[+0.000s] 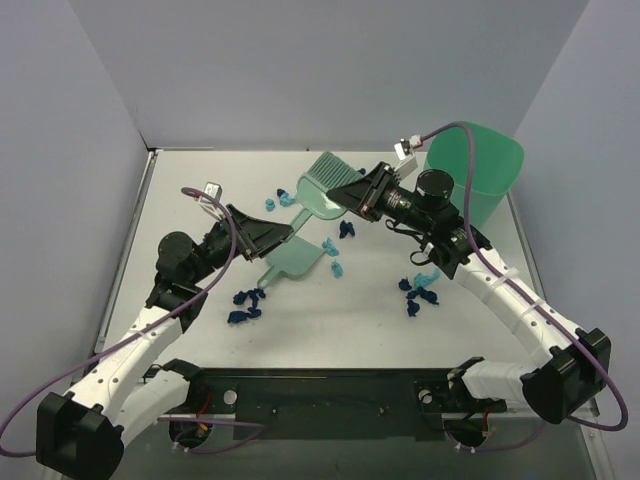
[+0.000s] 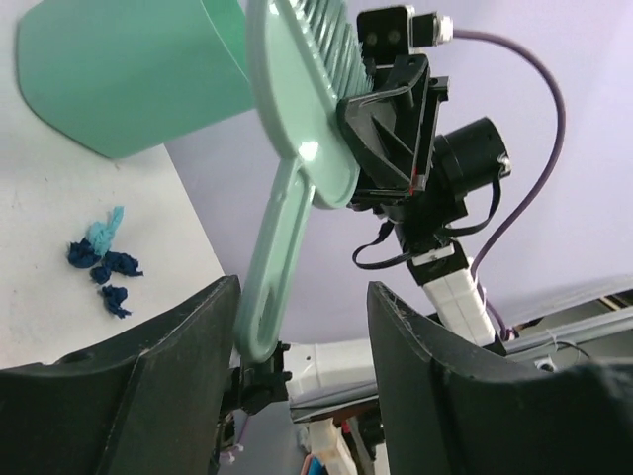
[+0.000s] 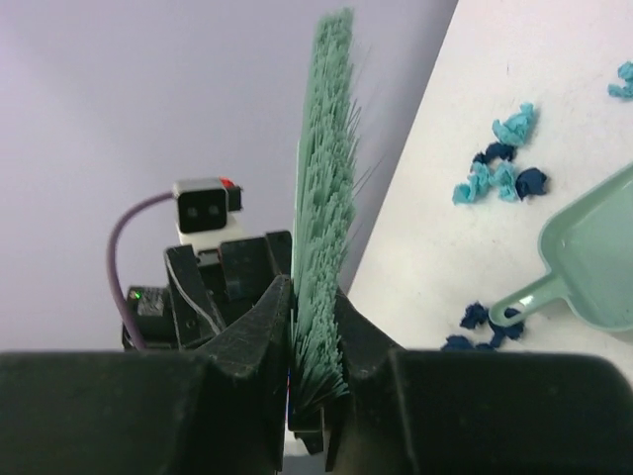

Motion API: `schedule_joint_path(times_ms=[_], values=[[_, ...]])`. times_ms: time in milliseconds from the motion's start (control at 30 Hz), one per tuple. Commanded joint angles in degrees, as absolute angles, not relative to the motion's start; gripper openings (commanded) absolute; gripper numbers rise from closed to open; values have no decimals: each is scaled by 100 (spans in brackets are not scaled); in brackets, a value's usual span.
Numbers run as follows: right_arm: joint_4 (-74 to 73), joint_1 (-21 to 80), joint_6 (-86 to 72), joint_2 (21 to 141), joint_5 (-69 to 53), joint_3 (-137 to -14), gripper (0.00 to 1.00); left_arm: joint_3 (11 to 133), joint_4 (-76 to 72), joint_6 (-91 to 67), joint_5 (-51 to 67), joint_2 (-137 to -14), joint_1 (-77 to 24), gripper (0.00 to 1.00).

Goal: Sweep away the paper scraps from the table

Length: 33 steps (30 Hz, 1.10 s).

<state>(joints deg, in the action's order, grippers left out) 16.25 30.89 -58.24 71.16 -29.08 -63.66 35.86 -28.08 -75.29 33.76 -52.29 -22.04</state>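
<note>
Since the right gripper (image 3: 312, 307) pinches only the head of the hand brush (image 1: 325, 182) and the left gripper (image 2: 302, 297) gapes unclosed around its handle, it could drop; paper scraps (image 1: 241, 316) ring the dustpan (image 1: 297, 257) on the table (image 1: 350, 325).

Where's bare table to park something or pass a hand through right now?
Bare: far-left corner of the table, behind the left gripper; also the near-centre strip between the left and right clusters of paper scraps, ahead of the base bar. Crowded: the middle, where brush, dustpan, right gripper and scraps bunch. The bin fills the far-right corner.
</note>
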Motion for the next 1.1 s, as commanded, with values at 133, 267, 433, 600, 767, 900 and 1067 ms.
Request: schedule_joint_path(times_ms=[133, 267, 433, 600, 767, 900, 1067], values=[[3437, 3085, -6952, 7356, -2347, -6371, 0, 3489, -3217, -8174, 2769, -5107, -2145, 61], [3331, 3260, -6847, 7427, -2233, -6425, 0, 3507, -3173, -8305, 2602, -5080, -2118, 58], [3270, 3454, -6715, 7392, -1917, -6328, 0, 3489, -2989, -8394, 2111, -4931, -2101, 55], [3085, 3673, -6522, 7348, -1486, -6284, 0, 3516, -2892, -8420, 1978, -4887, -2101, 51], [3146, 3849, -6487, 7427, -1205, -6249, 0, 3428, -2962, -8508, 1916, -4887, -2101, 47], [3270, 3990, -6442, 7435, -1011, -6161, 0, 3349, -2831, -8526, 1750, -4756, -2092, 43], [3305, 4104, -6416, 7400, -879, -6073, 0, 3340, -2654, -8490, 1556, -4632, -2092, 40]])
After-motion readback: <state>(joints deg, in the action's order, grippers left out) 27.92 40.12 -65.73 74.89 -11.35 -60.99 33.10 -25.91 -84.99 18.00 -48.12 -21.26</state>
